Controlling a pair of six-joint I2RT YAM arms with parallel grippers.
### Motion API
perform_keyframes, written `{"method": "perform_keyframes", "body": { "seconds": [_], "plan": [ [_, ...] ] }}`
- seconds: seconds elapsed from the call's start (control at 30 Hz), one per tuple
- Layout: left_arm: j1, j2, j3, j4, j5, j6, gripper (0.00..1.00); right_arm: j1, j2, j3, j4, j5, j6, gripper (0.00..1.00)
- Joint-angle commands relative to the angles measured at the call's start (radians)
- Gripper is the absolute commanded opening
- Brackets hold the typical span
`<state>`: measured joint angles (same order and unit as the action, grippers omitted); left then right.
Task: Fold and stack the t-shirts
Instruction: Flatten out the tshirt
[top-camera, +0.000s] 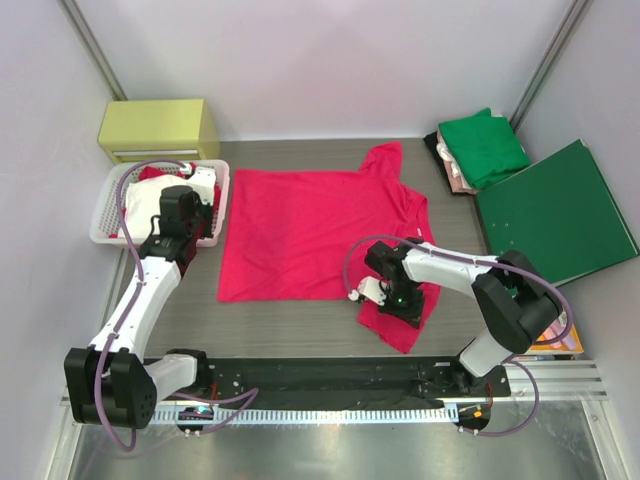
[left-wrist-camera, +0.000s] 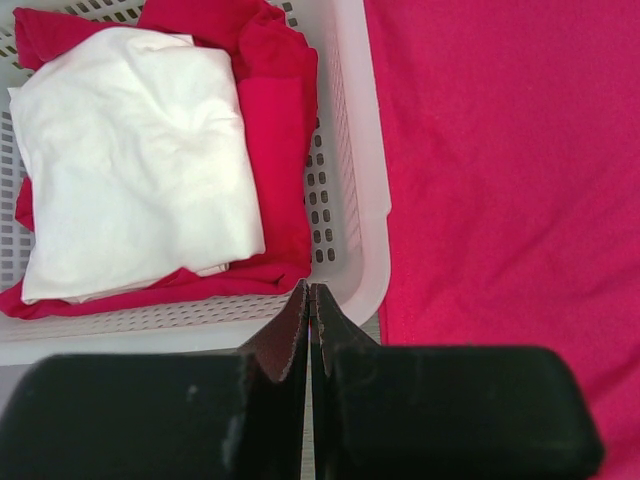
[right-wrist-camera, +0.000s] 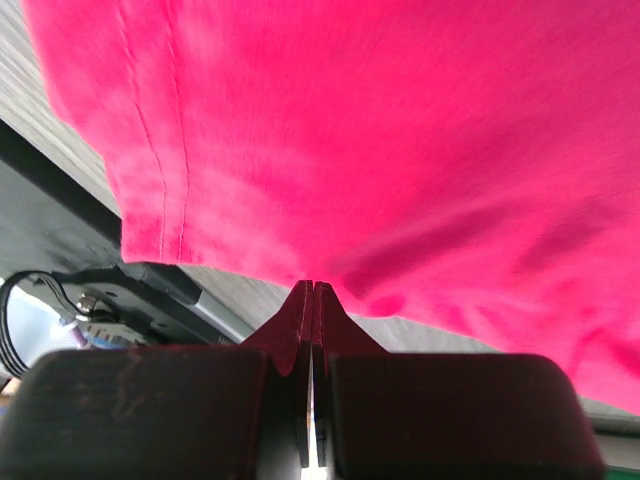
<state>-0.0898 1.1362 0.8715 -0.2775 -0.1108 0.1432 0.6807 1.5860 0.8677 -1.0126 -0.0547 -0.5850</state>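
A bright pinkish-red t-shirt (top-camera: 300, 230) lies spread flat in the middle of the table. Its right side is drawn down toward the near edge, where my right gripper (top-camera: 400, 305) is shut and empty just above the cloth. In the right wrist view the red t-shirt (right-wrist-camera: 380, 130) creases toward the closed tips of that gripper (right-wrist-camera: 312, 286), with the hem lying on the table. A folded green t-shirt (top-camera: 485, 148) rests on a pale beige-pink one (top-camera: 455, 175) at the back right. My left gripper (top-camera: 203, 188) (left-wrist-camera: 309, 288) is shut and empty over the basket's near right corner.
A white plastic basket (top-camera: 100, 225) (left-wrist-camera: 365, 200) at the left holds white cloth (left-wrist-camera: 130, 150) and red cloth (left-wrist-camera: 275, 110). Behind it stands a yellow-green box (top-camera: 160, 128). A flat dark-green folder (top-camera: 555, 215) lies at the right. A black rail (right-wrist-camera: 60, 220) runs along the near edge.
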Motion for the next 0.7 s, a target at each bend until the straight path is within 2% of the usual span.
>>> {"method": "perform_keyframes", "body": {
  "seconds": [0.0,0.33,0.5,0.67],
  "plan": [
    [0.005,-0.02,0.012,0.027,0.005,0.013,0.0,-0.038,-0.038,-0.006,-0.037,0.006,-0.024,0.01],
    [0.005,-0.02,0.018,0.018,0.016,0.012,0.0,-0.151,-0.139,-0.059,-0.104,0.039,-0.087,0.01],
    [0.004,-0.013,0.017,0.017,0.023,0.006,0.0,-0.19,-0.219,-0.02,-0.115,0.046,-0.096,0.01],
    [0.005,-0.015,-0.008,0.011,0.071,-0.001,0.0,-0.416,-0.291,0.184,-0.074,-0.063,-0.127,0.01]
  ]
}}
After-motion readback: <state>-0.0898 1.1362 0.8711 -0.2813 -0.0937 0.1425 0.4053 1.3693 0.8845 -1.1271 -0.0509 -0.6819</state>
